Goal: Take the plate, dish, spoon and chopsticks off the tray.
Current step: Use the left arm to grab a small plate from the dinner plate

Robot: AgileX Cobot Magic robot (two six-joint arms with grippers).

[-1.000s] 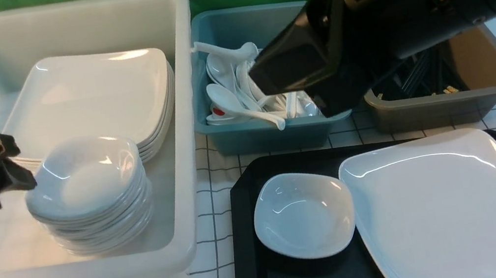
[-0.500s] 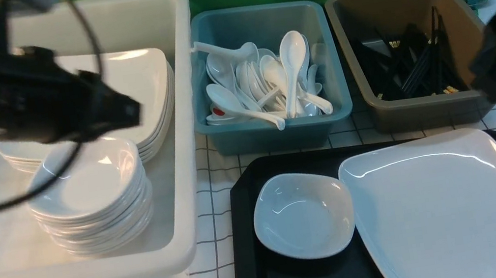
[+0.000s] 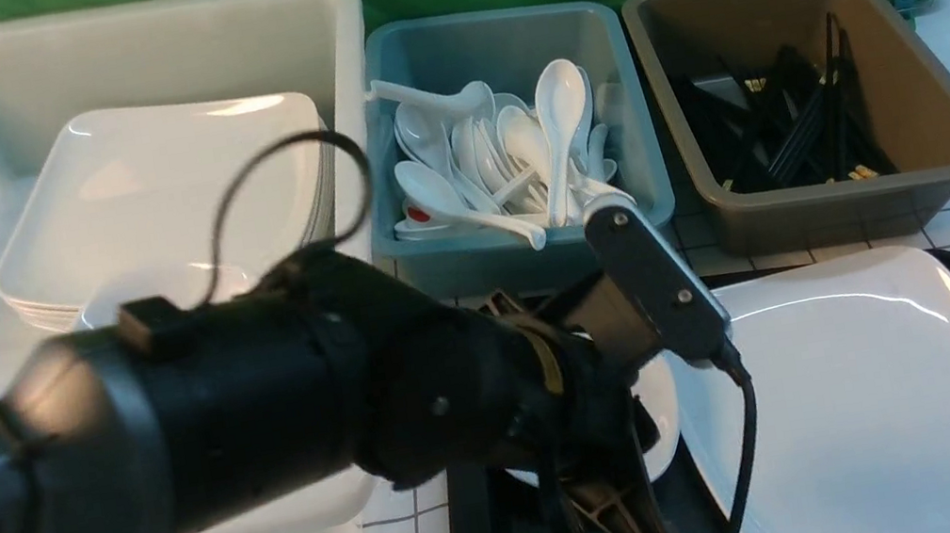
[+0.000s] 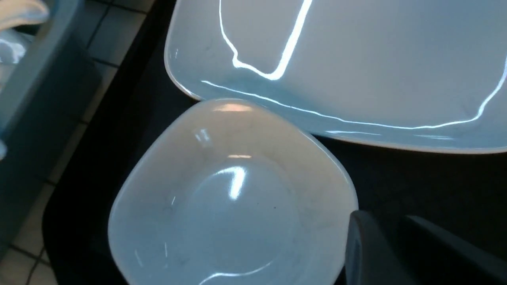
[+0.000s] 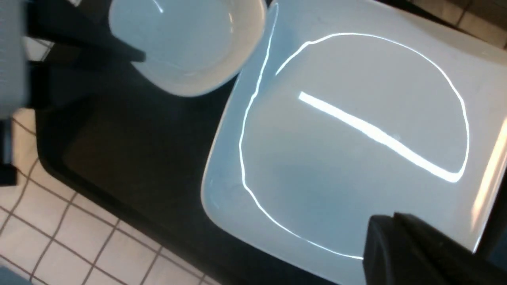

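The left gripper [image 3: 610, 531], its jaws slightly open, hangs over the small white dish [image 4: 229, 198] with one finger [image 4: 380, 253] by its rim, on the black tray [image 4: 416, 170], just beside the large square plate [image 3: 869, 404], over which the right gripper [image 5: 420, 253], its jaws shut, hovers.

No readable text, labels or numbers anywhere. Closest thing is a tiny red mark [image 3: 419, 214] inside the blue bin [image 3: 449, 269], far middle, and it's too small to read.
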